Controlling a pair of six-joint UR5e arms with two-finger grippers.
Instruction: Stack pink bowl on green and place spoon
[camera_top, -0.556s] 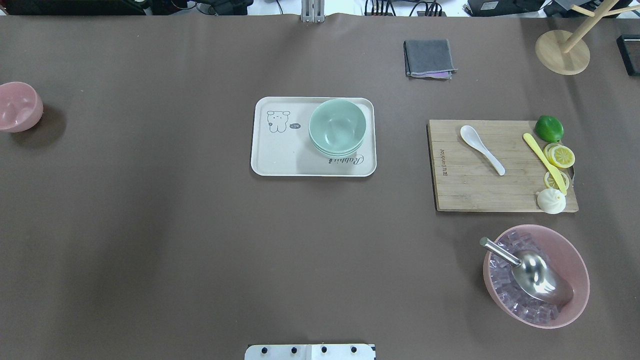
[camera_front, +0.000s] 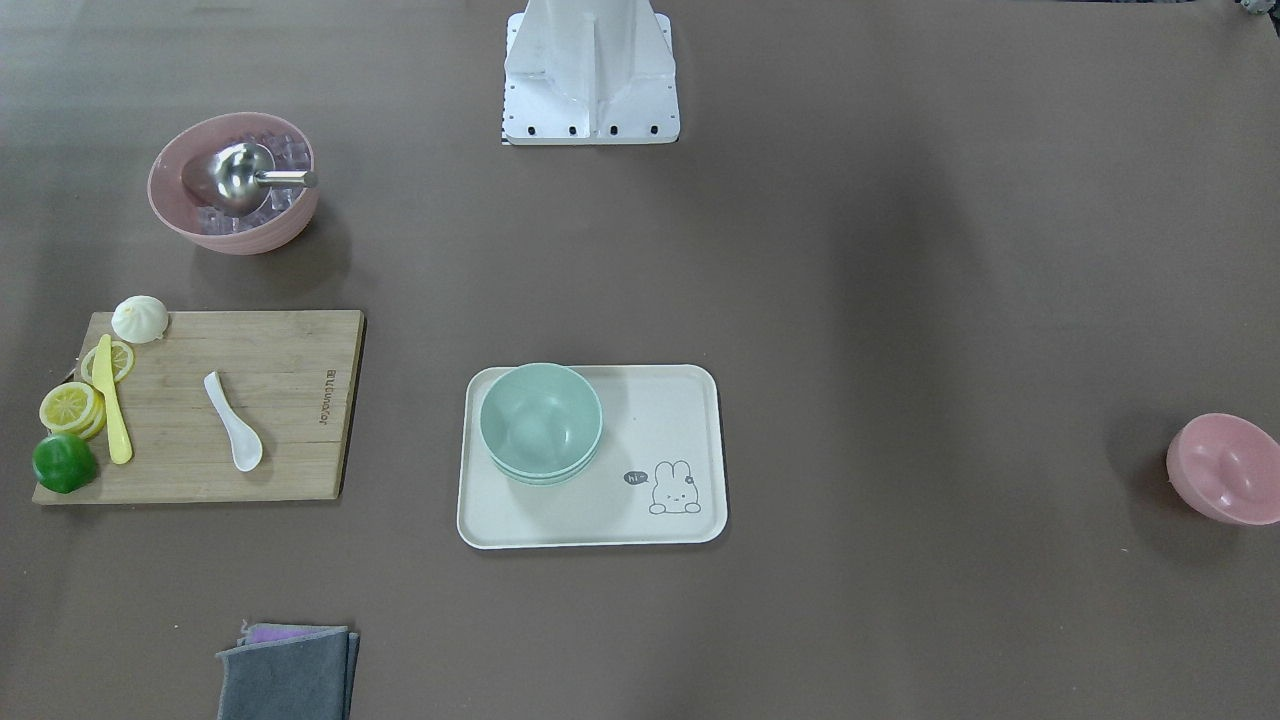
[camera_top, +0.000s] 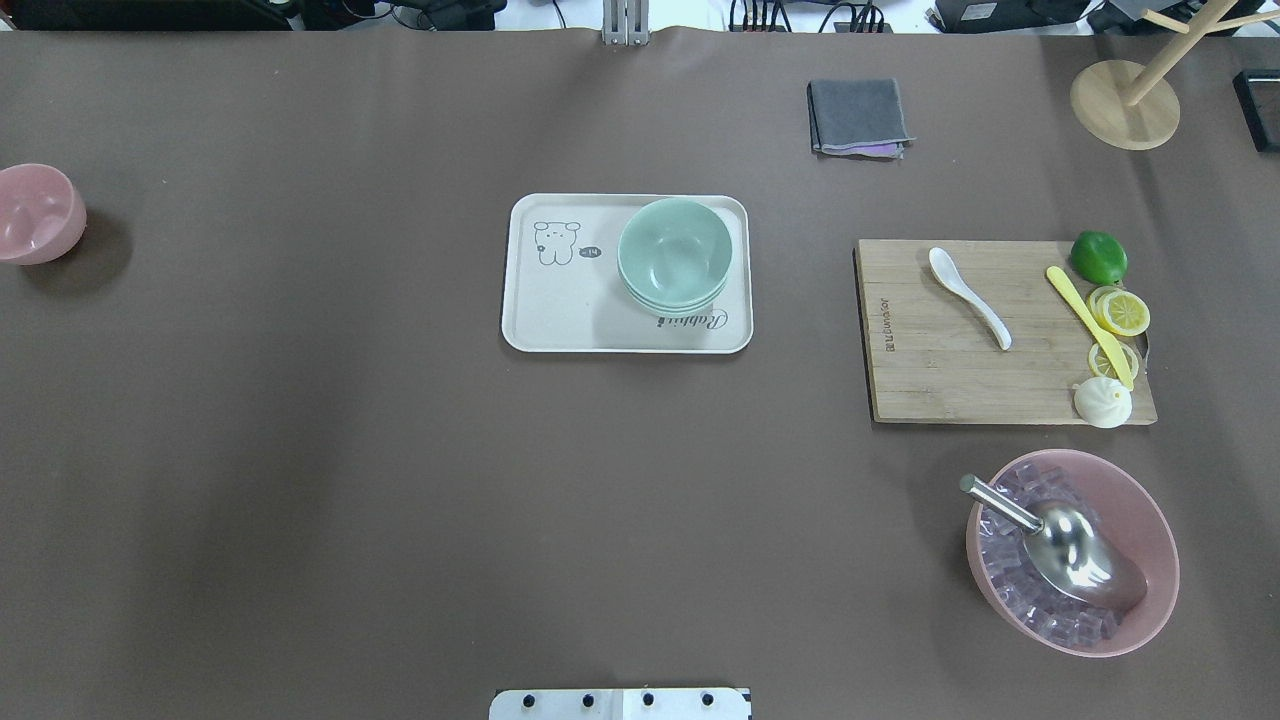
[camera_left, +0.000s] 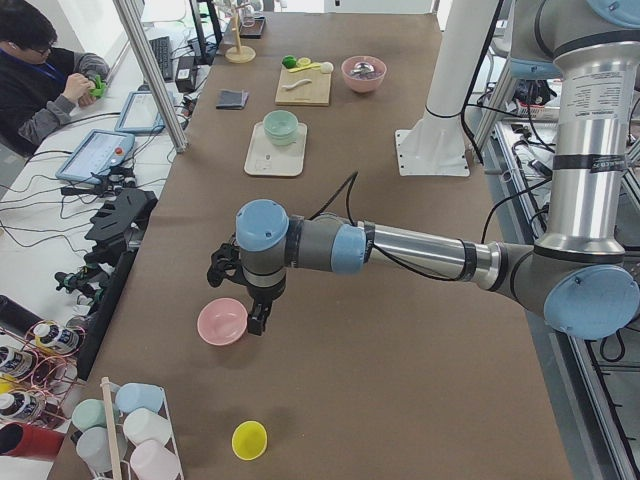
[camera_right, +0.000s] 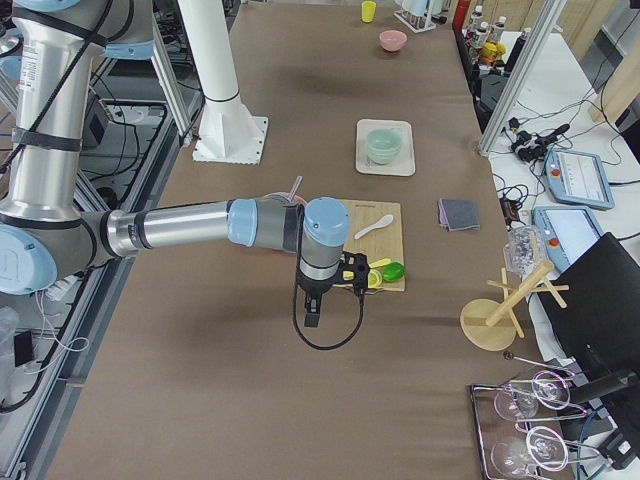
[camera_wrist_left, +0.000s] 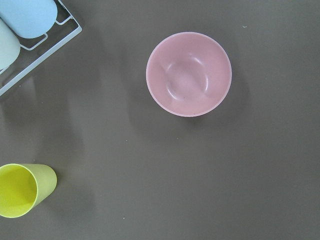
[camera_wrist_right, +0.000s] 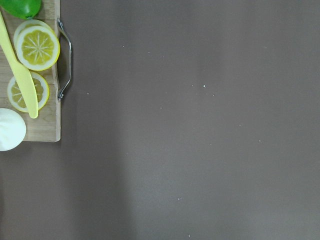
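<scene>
Pink bowl (camera_top: 35, 213) upright by my left hand (camera_left: 259, 318); spoon (camera_top: 968, 298) on the board (camera_top: 930, 390).
Spoon lies diagonal, scoop away from me, slightly nearer the lime (camera_top: 1098, 257) than before; whether my right hand (camera_right: 312, 312) or left is clenched, I cannot tell.

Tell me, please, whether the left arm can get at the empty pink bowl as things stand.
Probably yes. The left gripper hangs just beside the pink bowl, which sits upright and empty on the table. The yellow cup and the rack stand apart, so nothing seems to block it.
</scene>
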